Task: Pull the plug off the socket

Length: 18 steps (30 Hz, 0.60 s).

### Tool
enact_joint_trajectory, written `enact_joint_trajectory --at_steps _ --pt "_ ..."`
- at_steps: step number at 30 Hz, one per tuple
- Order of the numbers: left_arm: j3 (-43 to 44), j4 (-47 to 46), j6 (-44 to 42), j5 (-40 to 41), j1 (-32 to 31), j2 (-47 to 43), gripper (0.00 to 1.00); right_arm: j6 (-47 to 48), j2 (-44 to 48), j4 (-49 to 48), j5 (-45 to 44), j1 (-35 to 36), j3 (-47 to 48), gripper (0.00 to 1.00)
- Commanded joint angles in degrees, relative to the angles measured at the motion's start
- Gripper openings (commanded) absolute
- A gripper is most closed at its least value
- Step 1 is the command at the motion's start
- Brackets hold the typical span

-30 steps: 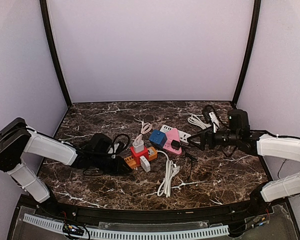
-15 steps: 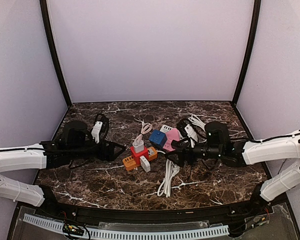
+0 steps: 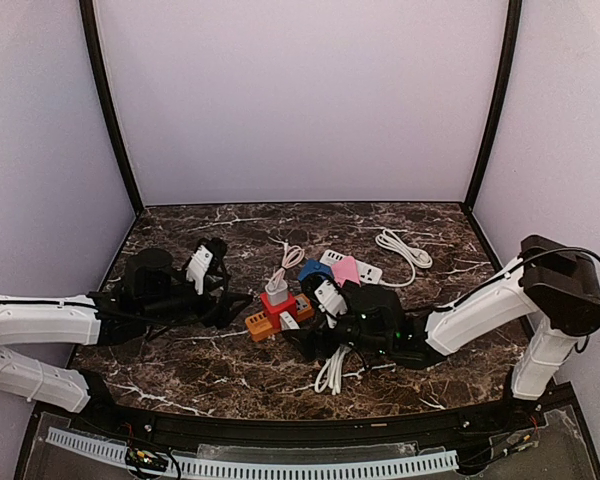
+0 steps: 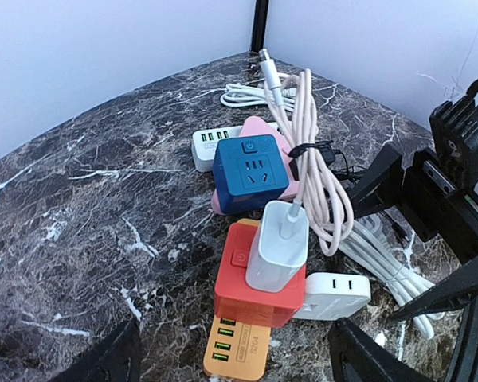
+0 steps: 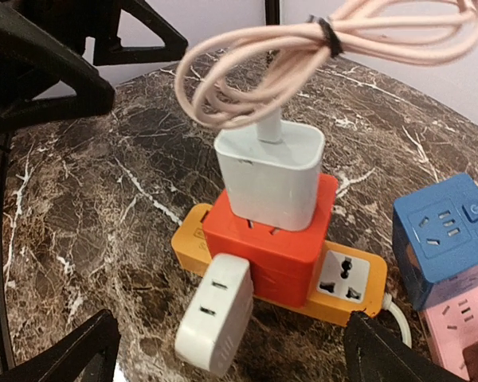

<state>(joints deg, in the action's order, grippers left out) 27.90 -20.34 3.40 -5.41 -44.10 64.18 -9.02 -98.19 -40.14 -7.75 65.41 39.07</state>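
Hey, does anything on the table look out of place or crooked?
A white adapter leans tilted against the red cube socket, which sits stacked on the orange strip with a white charger standing on top. Nothing looks damaged.

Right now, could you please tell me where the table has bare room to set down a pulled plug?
Bare marble: the back-left corner behind the left arm; the near strip left of the front white cable; the right edge behind the right arm. Crowded: the middle, around the red socket cube.
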Motion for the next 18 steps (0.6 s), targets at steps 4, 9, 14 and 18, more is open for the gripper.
enact_joint_trajectory --at_steps 4,9,14,18 --pt "-0.8 -5.3 -5.2 -2.0 0.0 1.9 0.81 2.1 -5.9 -7.1 -12.1 3.3 6.2 0.98" --pt "-0.9 -4.5 -5.9 -0.4 0.0 1.0 0.81 2.1 -10.3 -7.1 -13.6 3.3 10.3 0.98" --pt "-0.8 -4.0 -5.8 0.5 0.0 -0.5 0.81 2.8 -14.2 -7.6 -15.5 3.3 13.3 0.97" --pt "-0.8 -3.8 -5.5 -0.4 0.0 -0.4 0.82 3.3 -15.5 -8.5 -18.0 3.3 13.9 0.96"
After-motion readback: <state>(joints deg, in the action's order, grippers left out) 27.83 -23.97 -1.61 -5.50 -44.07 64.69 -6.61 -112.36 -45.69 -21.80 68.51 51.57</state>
